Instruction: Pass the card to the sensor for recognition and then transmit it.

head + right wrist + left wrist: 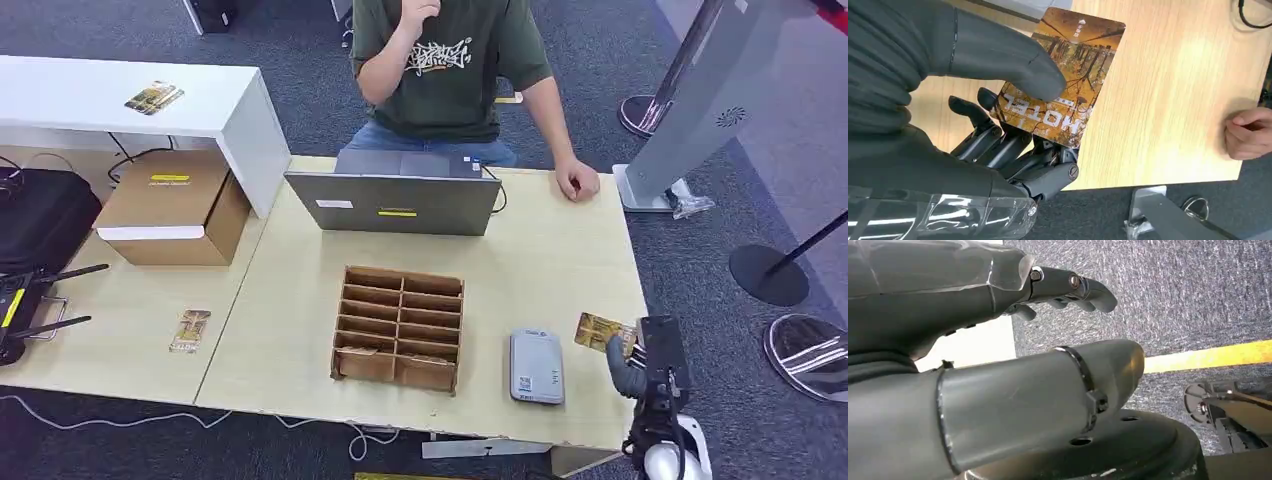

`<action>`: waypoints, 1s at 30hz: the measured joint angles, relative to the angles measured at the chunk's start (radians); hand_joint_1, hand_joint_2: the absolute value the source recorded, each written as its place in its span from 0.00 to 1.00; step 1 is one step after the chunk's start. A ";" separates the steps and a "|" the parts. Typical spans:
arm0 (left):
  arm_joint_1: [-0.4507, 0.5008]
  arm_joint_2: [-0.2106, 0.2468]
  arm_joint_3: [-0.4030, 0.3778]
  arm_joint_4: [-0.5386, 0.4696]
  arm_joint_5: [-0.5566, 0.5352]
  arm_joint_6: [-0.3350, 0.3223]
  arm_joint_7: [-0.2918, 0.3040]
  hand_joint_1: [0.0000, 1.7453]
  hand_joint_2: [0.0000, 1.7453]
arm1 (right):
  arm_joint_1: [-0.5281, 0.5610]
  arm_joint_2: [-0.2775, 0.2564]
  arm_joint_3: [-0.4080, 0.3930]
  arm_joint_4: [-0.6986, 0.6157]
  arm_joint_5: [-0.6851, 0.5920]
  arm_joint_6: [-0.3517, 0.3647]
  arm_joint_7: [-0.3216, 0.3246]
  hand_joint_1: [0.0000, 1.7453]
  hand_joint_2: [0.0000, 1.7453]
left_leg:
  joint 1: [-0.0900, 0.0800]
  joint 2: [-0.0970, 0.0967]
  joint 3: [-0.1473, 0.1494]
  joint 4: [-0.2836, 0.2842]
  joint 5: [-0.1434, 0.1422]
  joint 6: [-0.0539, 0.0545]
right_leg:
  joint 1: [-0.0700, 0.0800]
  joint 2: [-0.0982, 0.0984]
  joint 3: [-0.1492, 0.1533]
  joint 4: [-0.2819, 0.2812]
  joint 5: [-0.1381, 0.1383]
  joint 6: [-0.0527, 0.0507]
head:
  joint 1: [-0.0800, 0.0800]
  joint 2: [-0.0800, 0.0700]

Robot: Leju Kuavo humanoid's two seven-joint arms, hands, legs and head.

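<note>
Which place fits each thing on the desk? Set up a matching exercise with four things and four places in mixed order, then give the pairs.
Things:
1. hotel card
2. card reader
3. divided tray
4. laptop

Places:
A. far edge of the table, before the person
B. pinched in the right hand
C. middle of the table
D. flat on the table between tray and right hand

Pairs: 1-B, 2-D, 3-C, 4-A

The table (pixel 560 260) has a pale, matt wood-grain top. At the frame's centre, the divided tray (pixel 399 327) looks like plain brown cardboard. The card (pixel 1068 75) is glossy printed plastic, the right hand (pixel 998 120) smooth grey plastic, and the floor (pixel 300 90) rough carpet.
</note>
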 joint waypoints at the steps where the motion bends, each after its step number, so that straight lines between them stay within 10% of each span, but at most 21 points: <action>1: 0.000 0.000 0.000 0.000 0.000 0.000 0.000 0.00 0.00 | -0.006 0.000 0.000 0.009 0.002 -0.002 0.001 1.00 1.00 | 0.000 0.000 0.000 0.000 0.000 0.000 | 0.000 0.000 0.000 0.000 0.000 0.000 | 0.000 0.000; 30: -0.005 0.001 0.024 0.000 0.008 0.004 -0.009 0.00 0.00 | -0.083 0.014 0.071 0.167 0.049 0.033 0.038 1.00 1.00 | 0.000 0.000 0.000 0.000 0.000 0.000 | 0.000 0.000 0.000 0.000 0.000 0.000 | 0.000 0.000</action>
